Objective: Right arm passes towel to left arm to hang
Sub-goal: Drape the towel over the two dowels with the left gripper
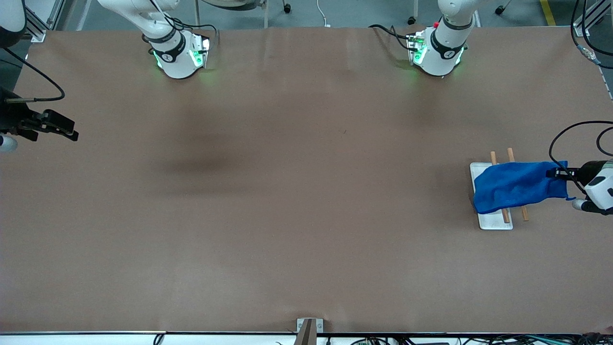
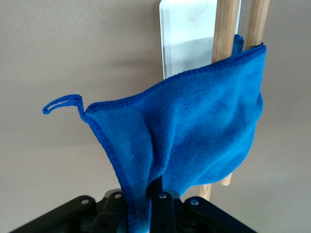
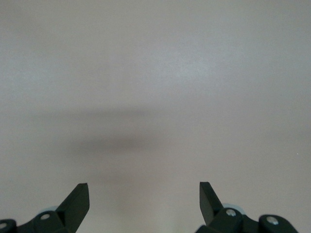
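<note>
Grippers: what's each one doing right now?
Left gripper: opening to let go of the towel, draped over the rack.
Right gripper: open, empty, waiting.

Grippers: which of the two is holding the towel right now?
The left gripper, at the left arm's end of the table, is opening around the towel, which drapes over the two rods. The right gripper is open and holds nothing.

That towel [image 1: 519, 186] is fuzzy blue microfibre, matt, with a darker stitched hem and a thin corded loop [image 2: 62, 103] at one corner. The two rods [image 2: 226, 34] under it look like plain unvarnished wood, smooth and pale. The rack's base plate [image 1: 480, 191] is white, smooth, slightly glossy. The table [image 1: 287, 191] covering is brown, matt, faintly creased like paper. Both grippers' fingers [image 3: 77, 204] are matt black plastic.
</note>
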You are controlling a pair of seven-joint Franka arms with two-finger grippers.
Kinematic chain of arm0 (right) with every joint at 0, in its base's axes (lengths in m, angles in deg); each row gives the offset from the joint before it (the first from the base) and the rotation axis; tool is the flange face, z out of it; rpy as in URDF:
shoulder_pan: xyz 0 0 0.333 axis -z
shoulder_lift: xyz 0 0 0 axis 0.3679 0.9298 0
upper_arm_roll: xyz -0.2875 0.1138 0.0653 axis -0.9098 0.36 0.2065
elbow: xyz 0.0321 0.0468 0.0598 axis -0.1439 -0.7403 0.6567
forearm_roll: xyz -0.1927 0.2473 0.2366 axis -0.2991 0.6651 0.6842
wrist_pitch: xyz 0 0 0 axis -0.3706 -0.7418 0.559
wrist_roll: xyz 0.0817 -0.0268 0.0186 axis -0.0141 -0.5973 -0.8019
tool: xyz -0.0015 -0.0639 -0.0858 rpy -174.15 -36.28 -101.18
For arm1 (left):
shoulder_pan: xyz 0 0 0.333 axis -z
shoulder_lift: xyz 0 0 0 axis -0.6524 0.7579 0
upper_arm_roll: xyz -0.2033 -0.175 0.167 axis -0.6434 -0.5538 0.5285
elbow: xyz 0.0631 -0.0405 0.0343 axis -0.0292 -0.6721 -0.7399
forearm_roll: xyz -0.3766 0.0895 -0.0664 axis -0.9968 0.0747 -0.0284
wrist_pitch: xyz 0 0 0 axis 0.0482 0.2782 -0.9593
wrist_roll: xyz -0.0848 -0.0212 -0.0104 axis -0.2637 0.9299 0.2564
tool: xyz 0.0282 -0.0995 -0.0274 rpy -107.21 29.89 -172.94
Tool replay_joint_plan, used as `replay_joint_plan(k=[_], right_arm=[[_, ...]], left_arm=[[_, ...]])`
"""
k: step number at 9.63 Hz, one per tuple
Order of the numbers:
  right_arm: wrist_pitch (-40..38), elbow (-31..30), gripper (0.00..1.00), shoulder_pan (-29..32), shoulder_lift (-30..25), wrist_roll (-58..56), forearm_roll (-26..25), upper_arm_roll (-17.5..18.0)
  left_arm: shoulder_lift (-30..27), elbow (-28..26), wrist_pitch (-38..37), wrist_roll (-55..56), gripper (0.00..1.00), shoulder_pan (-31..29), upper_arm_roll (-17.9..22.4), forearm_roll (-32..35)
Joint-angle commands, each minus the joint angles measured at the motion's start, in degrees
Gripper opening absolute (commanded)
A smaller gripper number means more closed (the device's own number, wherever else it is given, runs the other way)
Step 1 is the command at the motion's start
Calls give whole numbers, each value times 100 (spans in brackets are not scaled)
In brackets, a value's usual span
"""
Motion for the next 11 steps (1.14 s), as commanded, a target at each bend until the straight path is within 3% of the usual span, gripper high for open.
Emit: replay_joint_plan(k=[1, 5, 7, 10, 11], right_arm=[[-17, -54, 100, 58, -86, -41, -6, 54], [-35, -54, 100, 49, -86, -41, -6, 54], [-35, -54, 100, 58, -86, -32, -6, 54], [-35, -54, 100, 49, -86, -32, 3, 54], [-35, -54, 100, 58, -86, -32, 3, 54]], left_arm=[[151, -55, 198, -88, 19, -71, 1, 17], [195, 24, 234, -369, 14, -221, 10, 17], [239, 24, 243, -387, 1, -238, 19, 17], [318, 24, 480, -694, 1, -361, 19, 26], [319, 24, 480, -703, 13, -353, 19, 34]])
